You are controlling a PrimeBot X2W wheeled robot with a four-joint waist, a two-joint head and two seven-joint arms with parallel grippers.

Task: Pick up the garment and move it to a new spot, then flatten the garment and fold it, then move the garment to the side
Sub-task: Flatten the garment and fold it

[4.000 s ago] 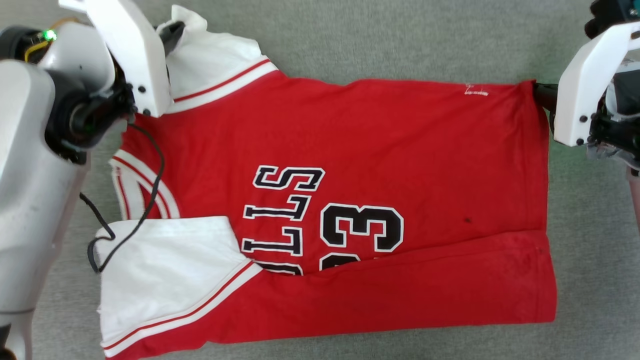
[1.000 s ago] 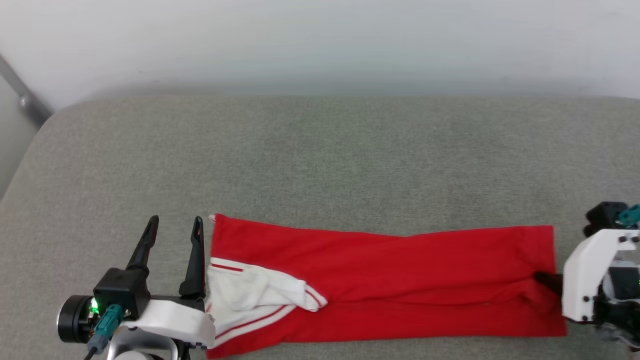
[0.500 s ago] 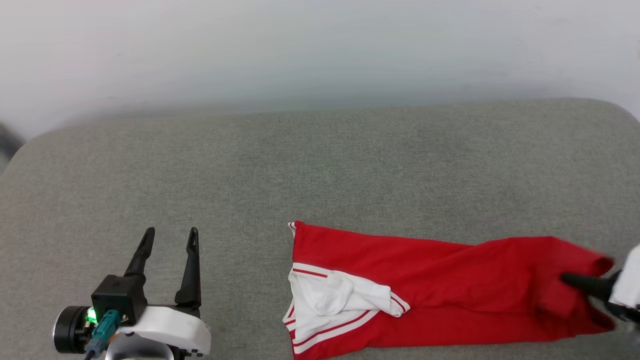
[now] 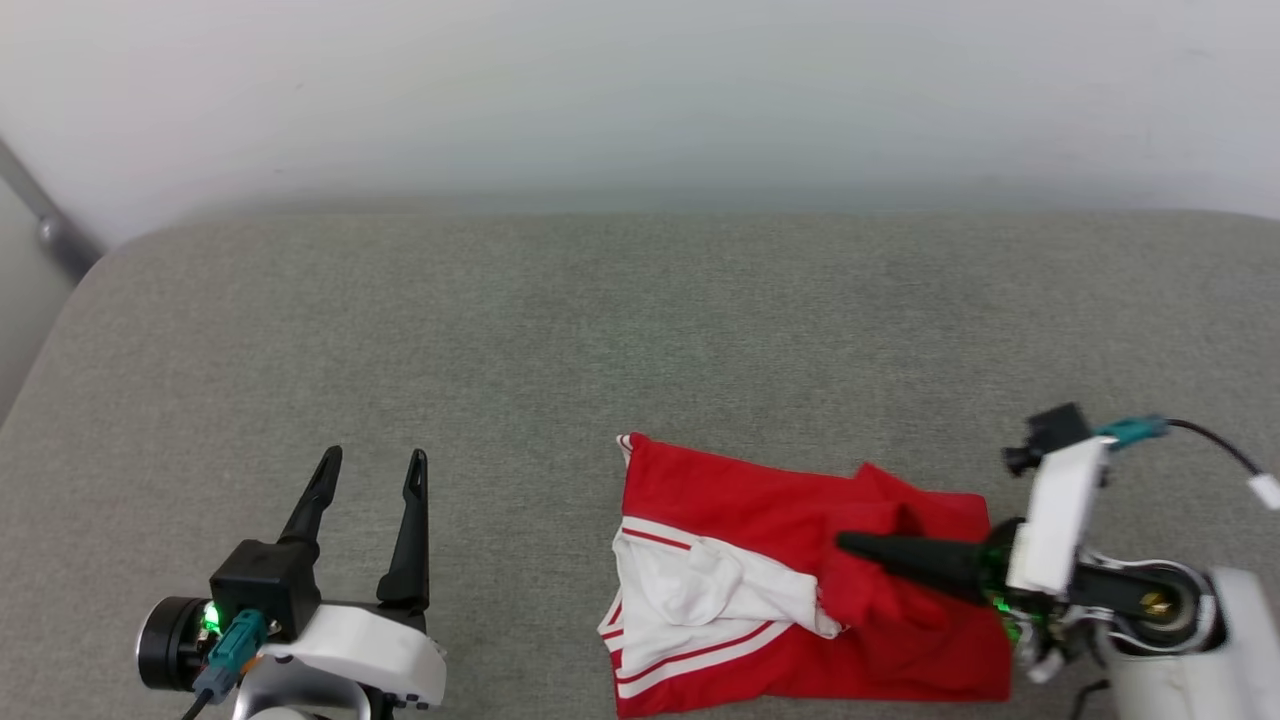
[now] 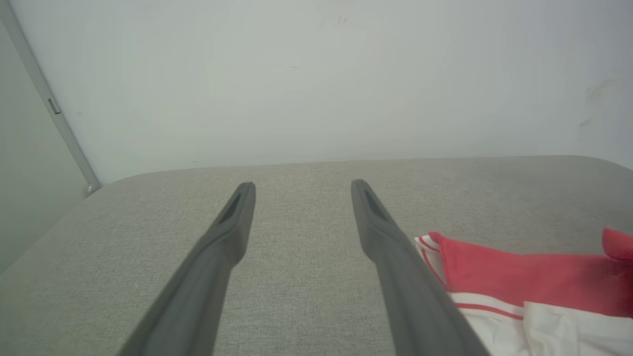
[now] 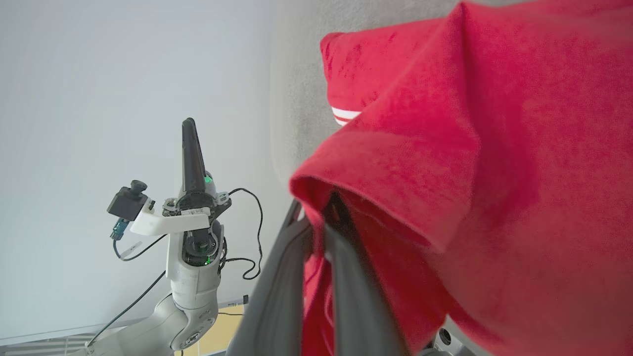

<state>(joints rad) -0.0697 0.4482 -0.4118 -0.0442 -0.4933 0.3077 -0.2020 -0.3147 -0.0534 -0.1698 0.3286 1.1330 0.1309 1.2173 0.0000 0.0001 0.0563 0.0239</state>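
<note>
Folding, we judge: our right gripper (image 4: pixel 845 545) pinches the red jersey (image 4: pixel 740 495) by its hem; left gripper (image 4: pixel 374 457) gapes empty. Next, lay the hem ahead of the fingers and release.

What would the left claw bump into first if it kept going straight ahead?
Probably nothing soon. The left claw points across the bare grey fabric cushion toward the pale wall, which looks first in line, though depth is unclear.
</note>
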